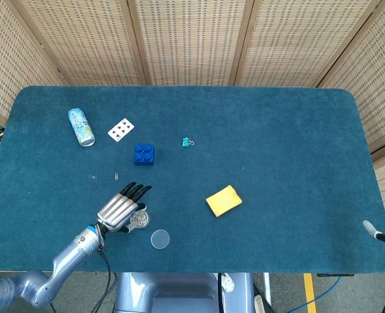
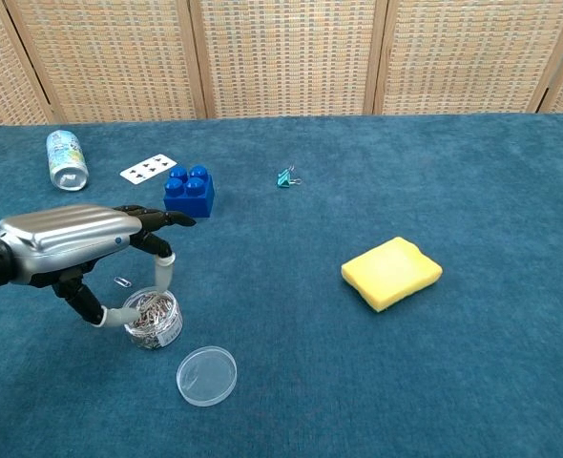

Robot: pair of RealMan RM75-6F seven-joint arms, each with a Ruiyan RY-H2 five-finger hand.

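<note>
The left hand [image 2: 81,250] hovers palm-down over the open jar of paper clips [image 2: 153,319], thumb and a fingertip touching its rim on either side without lifting it. The jar's clear lid [image 2: 206,375] lies just beside it on the blue surface [image 2: 472,382] (a loose paper clip [image 2: 122,282] lies by the hand), and the blue building brick [image 2: 189,192] sits farther back.

The left arm enters from the lower left of the frame and slants up toward the centre. The left hand [image 1: 121,210] [image 2: 76,243] is palm down, dark fingers [image 2: 162,219] stretched forward and apart, thumb and one finger hooked downward. Only a sliver of the right arm shows at the right edge in the head view.
</note>
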